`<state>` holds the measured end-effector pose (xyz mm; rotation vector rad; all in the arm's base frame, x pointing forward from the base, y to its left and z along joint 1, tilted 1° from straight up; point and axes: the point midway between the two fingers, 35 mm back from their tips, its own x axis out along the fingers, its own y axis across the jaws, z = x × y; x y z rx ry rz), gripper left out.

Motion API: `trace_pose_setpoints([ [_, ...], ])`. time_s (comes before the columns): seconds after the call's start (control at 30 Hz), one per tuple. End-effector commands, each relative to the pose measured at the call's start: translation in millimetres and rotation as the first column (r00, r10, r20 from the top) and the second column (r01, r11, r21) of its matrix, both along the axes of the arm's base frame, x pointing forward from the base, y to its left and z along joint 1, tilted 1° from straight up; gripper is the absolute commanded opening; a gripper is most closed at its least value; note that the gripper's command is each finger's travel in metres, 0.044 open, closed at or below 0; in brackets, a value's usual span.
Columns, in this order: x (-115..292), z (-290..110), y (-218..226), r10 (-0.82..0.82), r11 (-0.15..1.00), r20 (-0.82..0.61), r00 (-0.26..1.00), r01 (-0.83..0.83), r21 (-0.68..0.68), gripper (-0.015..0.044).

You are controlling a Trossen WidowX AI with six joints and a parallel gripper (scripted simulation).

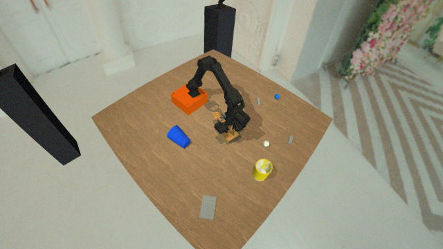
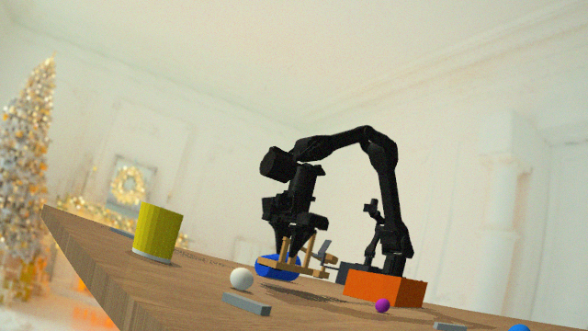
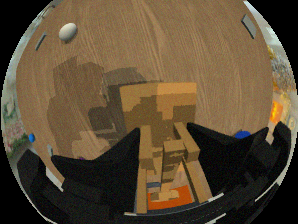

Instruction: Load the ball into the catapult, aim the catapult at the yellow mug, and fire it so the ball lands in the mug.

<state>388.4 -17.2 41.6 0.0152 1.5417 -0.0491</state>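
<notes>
The wooden catapult [image 1: 231, 135] [image 2: 294, 266] [image 3: 160, 106] is held tilted just above the middle of the table. My gripper [image 1: 225, 129] [image 2: 296, 239] [image 3: 164, 129] comes down from above and is shut on the catapult's frame. The yellow mug [image 1: 262, 169] [image 2: 157, 232] stands upright toward the front right of the table. A white ball [image 1: 266, 143] [image 2: 242, 279] [image 3: 67, 31] lies on the table between the catapult and the mug. A blue ball [image 1: 277, 96] [image 2: 519, 327] lies at the far right. A purple ball [image 2: 382, 305] lies by the orange box.
The arm's orange base box [image 1: 188, 100] [image 2: 383, 287] stands behind the catapult. A blue cup [image 1: 178, 136] [image 2: 276, 274] lies on its side to the left. Grey blocks [image 1: 208, 207] [image 1: 258, 101] [image 1: 290, 140] [image 2: 246, 303] lie scattered on the table.
</notes>
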Motion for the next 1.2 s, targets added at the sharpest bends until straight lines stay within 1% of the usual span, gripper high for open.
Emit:
trace_pose_setpoints([
  [0.0, 1, -3, -1, -0.008, 1.000, 0.004, 1.000, 0.008, 0.001, 0.0000],
  [0.83, 2, -44, -2, -0.008, 1.000, 0.004, 1.000, 0.008, 0.000, 0.0000],
  [1.03, 1, -41, -2, -0.005, 1.000, -0.004, 1.000, 0.005, 0.000, 0.0000],
  [1.17, 1, -41, -2, -0.005, 1.000, -0.004, 1.000, 0.005, 0.000, 0.0105],
])
